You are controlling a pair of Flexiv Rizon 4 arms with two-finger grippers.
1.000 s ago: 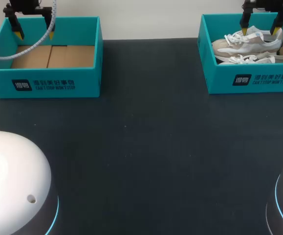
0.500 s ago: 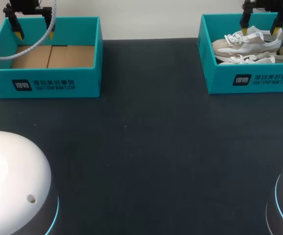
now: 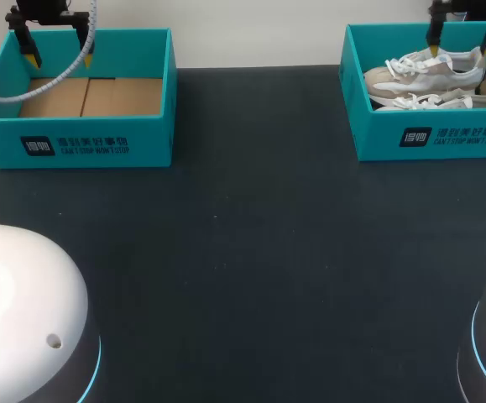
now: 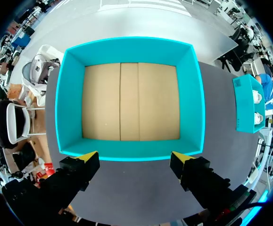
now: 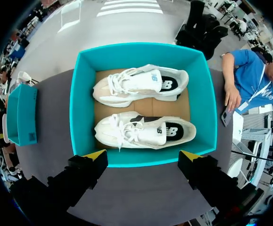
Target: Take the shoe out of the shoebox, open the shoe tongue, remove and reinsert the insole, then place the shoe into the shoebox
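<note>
Two teal boxes stand well apart on the dark table (image 3: 268, 252). The right gripper (image 5: 143, 157) hangs above the shoebox (image 5: 82, 117) with its fingers spread wide and holding nothing; the box's near wall lies just ahead of the yellow tips. Inside it we see two white shoes side by side, toes pointing the same way. The near shoe (image 5: 143, 129) sits just ahead of the fingers, and the far shoe (image 5: 141, 84) sits beyond it, against the far wall. A strip of brown cardboard floor shows between them. The left gripper (image 4: 134, 157) is likewise spread wide and holds nothing. It hangs over the near wall of the second box (image 4: 70, 103), whose brown cardboard floor (image 4: 131, 101) lies ahead of the fingers in three panels. A grey cable (image 3: 24, 96) loops from this gripper down across that box. In the head view both arms are cut off above the fingers, and the shoebox's outer wall runs out of frame. The dark patch at each shoe's heel is the insole.
</note>
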